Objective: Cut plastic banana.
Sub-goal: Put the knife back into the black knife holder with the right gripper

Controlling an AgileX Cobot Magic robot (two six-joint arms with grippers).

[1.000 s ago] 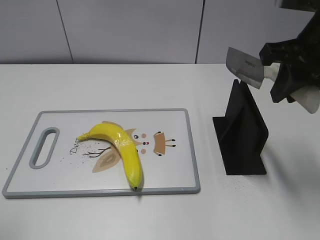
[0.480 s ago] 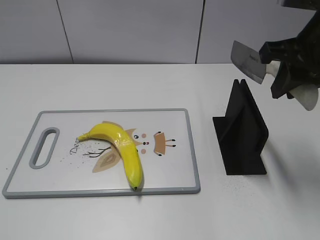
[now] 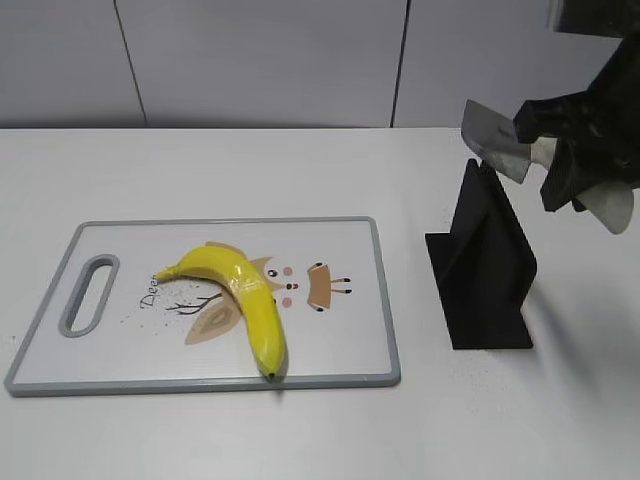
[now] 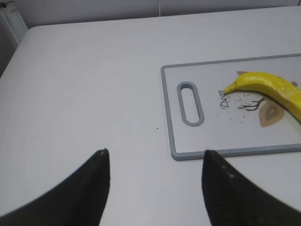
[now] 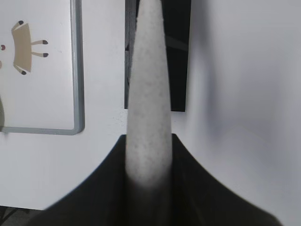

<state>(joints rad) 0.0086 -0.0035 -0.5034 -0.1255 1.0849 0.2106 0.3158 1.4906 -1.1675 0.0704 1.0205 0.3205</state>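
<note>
The plastic banana [image 3: 248, 298] lies on the white cutting board [image 3: 130, 350], curved, with its dark tip at the board's front edge. It also shows in the left wrist view [image 4: 270, 87]. My right gripper [image 3: 560, 150] is shut on the pale handle of a knife [image 3: 492, 140] and holds it in the air above the black knife stand [image 3: 485, 270], to the right of the board. In the right wrist view the handle [image 5: 148, 89] runs up between the jaws of my right gripper [image 5: 148, 136]. My left gripper [image 4: 155, 153] is open and empty over bare table, left of the board [image 4: 235, 152].
The black knife stand [image 5: 181, 56] stands upright to the right of the board's grey rim [image 5: 77, 70]. The board has a handle slot [image 3: 88, 293] at its left end. A wall closes off the table at the back.
My right gripper has stayed almost still with the knife above the stand. The banana and board have not moved.
</note>
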